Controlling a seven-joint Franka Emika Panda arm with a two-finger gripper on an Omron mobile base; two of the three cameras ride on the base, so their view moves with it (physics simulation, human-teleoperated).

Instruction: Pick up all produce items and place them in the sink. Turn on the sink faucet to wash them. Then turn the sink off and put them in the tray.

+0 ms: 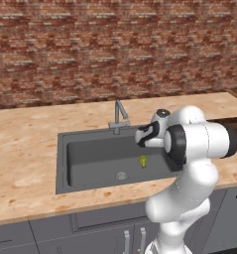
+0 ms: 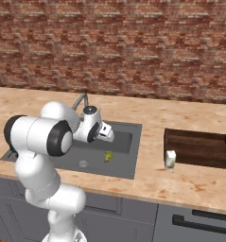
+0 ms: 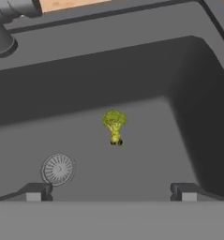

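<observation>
**Broccoli lies ahead of the open pincer, on the basin floor**

Nearest the hand camera, the gripper (image 3: 111, 192) hangs with its jaws spread wide and nothing between them; the two dark fingertips (image 3: 34, 193) sit far apart at the bottom of the hand view. Just beyond them lies the floor of the sink (image 3: 188, 108), and on it, roughly on the midline between the tips and a little further along the line of sight, lies the broccoli (image 3: 114, 126). It lies on its side, bushy head away from the gripper and stalk toward it, so its long axis runs along the floor. The drain (image 3: 58, 168) lies beside it, apart from it and nearer one fingertip.

From the base cameras the hand hovers above the basin while the broccoli (image 1: 143, 160) rests well below it, near the middle of the floor. Further back, the sink faucet (image 1: 119, 115) rises from the rear rim. The tray (image 2: 199, 147) lies on the counter to the right, well apart from the sink, with a small pale carton (image 2: 170, 159) at its near corner.

With the produce already in the basin, the faucet lever is likely the next target.
</observation>
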